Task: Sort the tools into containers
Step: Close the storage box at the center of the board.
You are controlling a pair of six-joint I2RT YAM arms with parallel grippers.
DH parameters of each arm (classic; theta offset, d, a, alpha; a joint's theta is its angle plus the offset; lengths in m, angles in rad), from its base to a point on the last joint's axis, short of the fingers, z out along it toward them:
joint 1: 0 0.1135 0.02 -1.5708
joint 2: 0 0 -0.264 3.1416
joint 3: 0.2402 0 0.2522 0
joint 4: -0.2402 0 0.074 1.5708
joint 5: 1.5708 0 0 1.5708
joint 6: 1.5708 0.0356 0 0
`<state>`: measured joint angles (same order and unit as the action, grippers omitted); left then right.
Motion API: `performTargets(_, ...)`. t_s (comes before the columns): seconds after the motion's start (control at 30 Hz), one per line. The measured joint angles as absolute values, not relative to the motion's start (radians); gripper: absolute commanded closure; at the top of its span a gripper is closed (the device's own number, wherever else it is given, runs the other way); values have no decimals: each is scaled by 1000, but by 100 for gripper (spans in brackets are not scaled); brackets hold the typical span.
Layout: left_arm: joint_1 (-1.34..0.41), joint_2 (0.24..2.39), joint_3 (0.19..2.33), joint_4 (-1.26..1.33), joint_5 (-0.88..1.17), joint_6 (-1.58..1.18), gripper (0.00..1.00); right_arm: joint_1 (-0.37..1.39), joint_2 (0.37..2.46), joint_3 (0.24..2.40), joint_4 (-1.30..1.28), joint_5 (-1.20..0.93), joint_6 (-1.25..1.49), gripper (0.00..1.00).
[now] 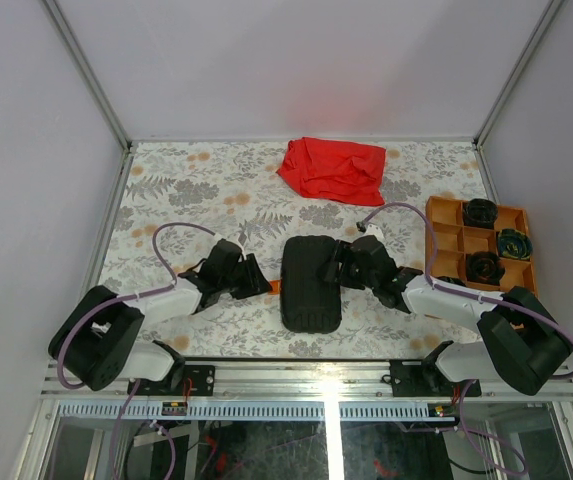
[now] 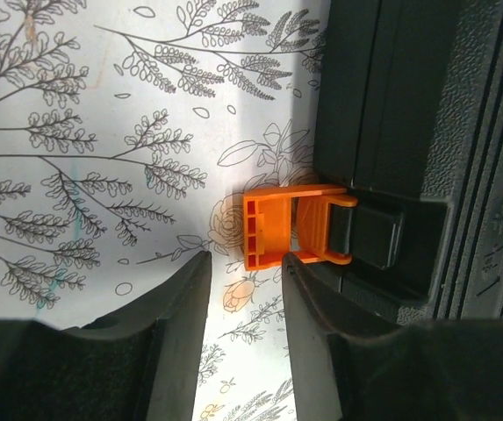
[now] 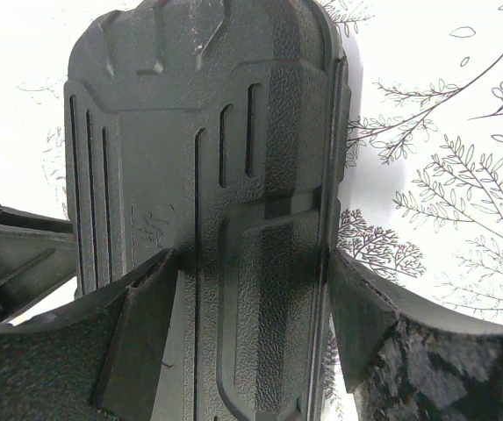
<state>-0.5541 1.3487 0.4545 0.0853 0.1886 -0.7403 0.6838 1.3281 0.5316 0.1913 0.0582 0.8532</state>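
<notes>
**Obs 1:** Containers first. Your black case lies flat in the middle of the counter, between the two arms. The orange tray sits at the right edge, well apart from the case. Three of its square compartments hold dark round items, too small to identify from above.

**Obs 2:** Agreed. Red cloth is bunched at the far side, beyond the case and touching neither container.

**Obs 1:** Left side now. Your left gripper sits low at the case's left flank. Its fingers are spread, with bare floral counter showing through the gap. Nothing is pinched.

**Obs 2:** The orange latch juts out of its recess in the case wall, over the counter. Its outer end lies right at the mouth of your fingertips, just beyond them. Contact between them can't be read from the wrist view.

**Obs 1:** Right side. Your right gripper comes in from the case's right flank, jaws set wide.

**Obs 2:** The wrist view shows a ribbed, textured part of the case filling the space between the two fingers. Both pads look pressed against it, so you are clamped across the case there.

**Obs 1:** From above, that gripper overlaps the case's right edge.
</notes>
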Motion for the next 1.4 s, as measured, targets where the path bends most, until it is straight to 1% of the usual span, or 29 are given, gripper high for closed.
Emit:
performTargets(0.27,-554,1377,445,159,202,-724,67,680,1328,532,192,50,849,38)
performTargets(0.6,-554,1402,413,260,253,-709,75,678,1328,532,192,44,847,38)
performTargets(0.97,-548,1390,350,369,287,-710,77,676,1328,532,191,42,840,39)
performTargets(1.4,-542,1348,328,391,292,-728,77,674,1328,532,191,41,835,39)
